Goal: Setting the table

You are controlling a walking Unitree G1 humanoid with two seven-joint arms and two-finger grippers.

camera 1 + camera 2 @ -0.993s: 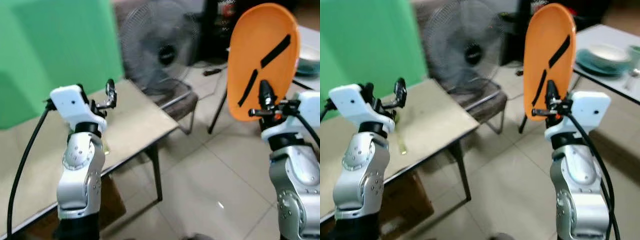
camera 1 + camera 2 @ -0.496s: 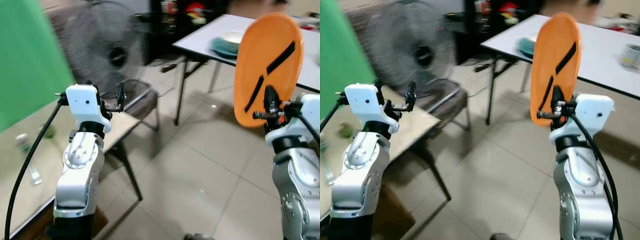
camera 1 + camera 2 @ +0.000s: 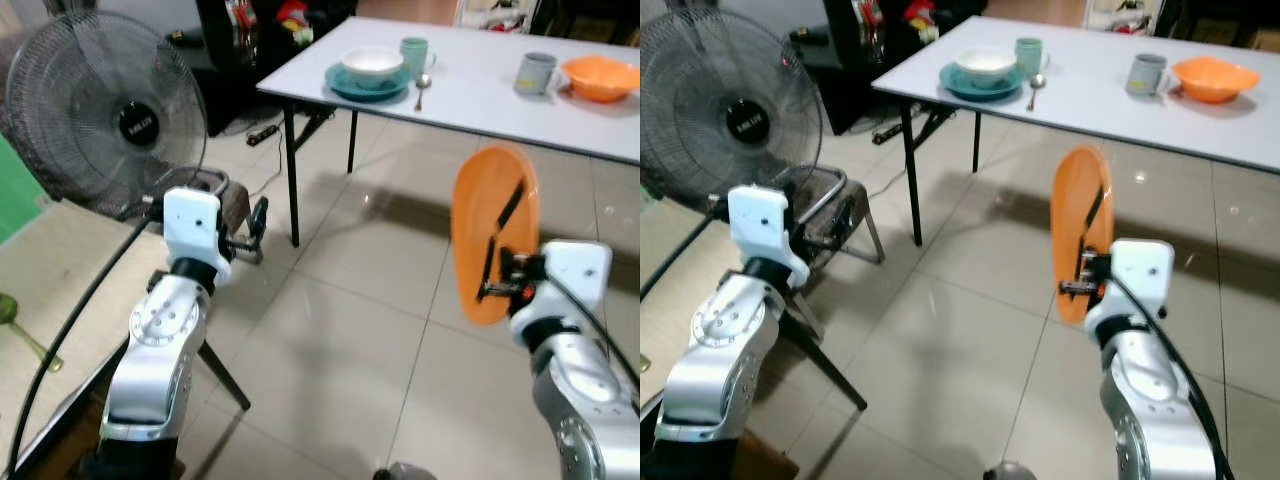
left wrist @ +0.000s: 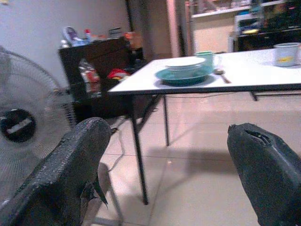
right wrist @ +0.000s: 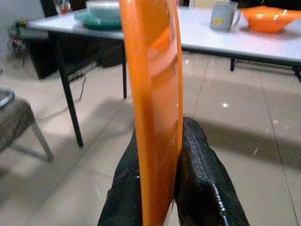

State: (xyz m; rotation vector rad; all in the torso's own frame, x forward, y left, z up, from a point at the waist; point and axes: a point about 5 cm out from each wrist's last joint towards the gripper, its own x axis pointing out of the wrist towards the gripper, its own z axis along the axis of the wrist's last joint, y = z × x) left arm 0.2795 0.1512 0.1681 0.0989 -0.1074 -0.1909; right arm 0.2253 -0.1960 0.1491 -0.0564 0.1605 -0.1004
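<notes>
Orange plate (image 3: 491,232) stands on edge, long axis upright, its lower rim pinched between the right gripper (image 5: 162,181) fingers, held above the floor short of the white table (image 3: 470,85). Right arm is raised, bent. Left gripper (image 4: 169,174), fingers spread and holding nothing, is lifted near the fan (image 3: 100,110). At the table's left end a teal plate (image 3: 366,80) carries a white bowl (image 3: 371,64); farther right sits an orange bowl (image 3: 600,77).

white table (image 3: 470,95) on black legs, far side of the scene, standing on pale tiled floor (image 3: 350,340). on its left part: teal plate (image 3: 366,80) with white bowl (image 3: 373,64) on it, green mug (image 3: 414,55) just behind, spoon (image 3: 421,88) beside plate. to the right: grey mug (image 3: 535,72), then orange bowl (image 3: 602,77). near left, a beige table (image 3: 50,260) with a green object (image 3: 25,325) lying on it.
</notes>
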